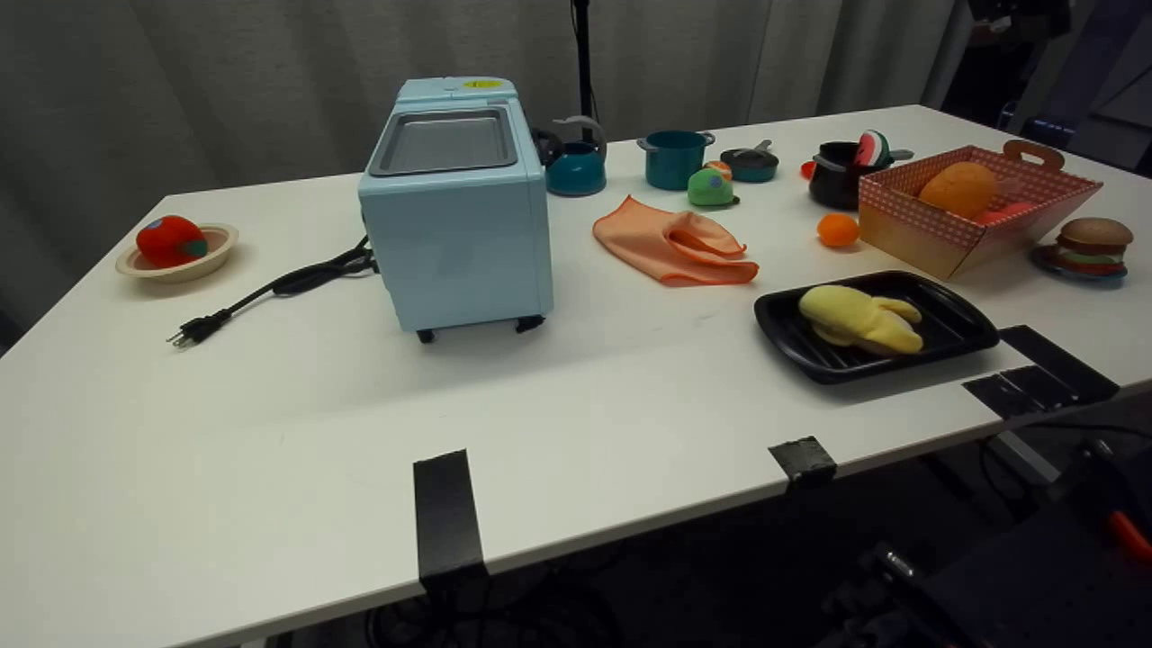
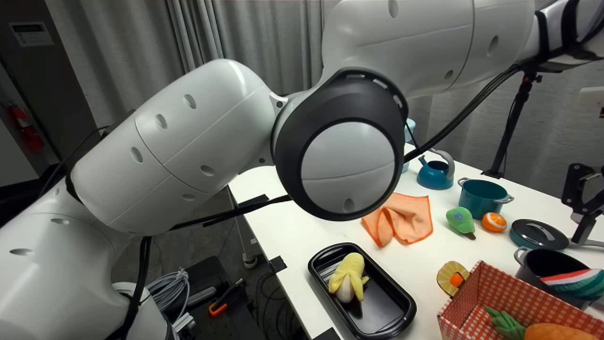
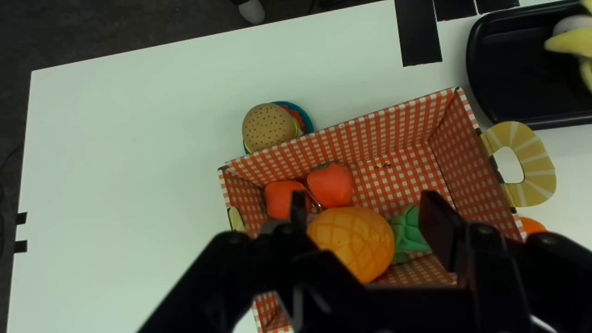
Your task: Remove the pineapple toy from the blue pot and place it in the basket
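Note:
The orange pineapple toy (image 3: 354, 238) with its green leafy top (image 3: 409, 231) lies on its side in the red-and-white checked basket (image 3: 476, 171). It also shows in the basket (image 1: 909, 238) in an exterior view (image 1: 958, 189), and partly in an exterior view (image 2: 557, 332). My gripper (image 3: 364, 206) is open above the basket, its fingers apart on either side of the pineapple in the picture, holding nothing. Part of it also shows at the right edge of an exterior view (image 2: 585, 208). The teal-blue pot (image 1: 675, 162) stands on the table and shows in both exterior views (image 2: 481, 198).
Two red toys (image 3: 329, 185) share the basket. A toy burger (image 3: 268, 127) sits beside it. A black tray (image 2: 377, 326) holds a banana toy (image 2: 349, 278). A black pot (image 1: 837, 184) with a watermelon toy (image 1: 871, 148) stands behind the basket. A light-blue appliance (image 1: 459, 243) stands farther off.

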Robot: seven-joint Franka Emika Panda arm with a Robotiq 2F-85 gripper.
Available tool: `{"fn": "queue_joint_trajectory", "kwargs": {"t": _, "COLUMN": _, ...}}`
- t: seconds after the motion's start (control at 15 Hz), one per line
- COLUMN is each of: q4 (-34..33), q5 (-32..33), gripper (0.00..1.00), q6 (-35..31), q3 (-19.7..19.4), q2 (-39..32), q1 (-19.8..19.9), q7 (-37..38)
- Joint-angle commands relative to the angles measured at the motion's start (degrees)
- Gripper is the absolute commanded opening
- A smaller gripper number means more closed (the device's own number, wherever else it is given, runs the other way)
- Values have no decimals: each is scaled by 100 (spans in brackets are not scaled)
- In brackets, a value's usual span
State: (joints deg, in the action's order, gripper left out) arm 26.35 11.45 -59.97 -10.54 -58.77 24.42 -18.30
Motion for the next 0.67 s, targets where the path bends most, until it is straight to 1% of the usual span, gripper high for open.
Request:
{"fn": "queue_joint_trajectory", "kwargs": {"t": 0.0, "q4": -284, "q5": 11, "gripper": 98, "q6": 30, "q3": 19, "q2": -141, "q1": 94, "q7": -110}}
{"fn": "queue_joint_trajectory", "kwargs": {"t": 0.13, "q4": -251, "q5": -45, "gripper": 100, "q6": -60, "q3": 52, "q2": -100, "q1": 118, "q7": -73}}
{"fn": "queue_joint_trajectory", "kwargs": {"t": 0.33, "q4": -31, "q5": -143, "gripper": 100, "q6": -253, "q3": 105, "q2": 89, "q1": 129, "q7": -13}}
{"fn": "queue_joint_trajectory", "kwargs": {"t": 0.6, "q4": -71, "q5": -252, "gripper": 100, "q6": -596, "q3": 183, "q2": 184, "q1": 144, "q7": -47}}
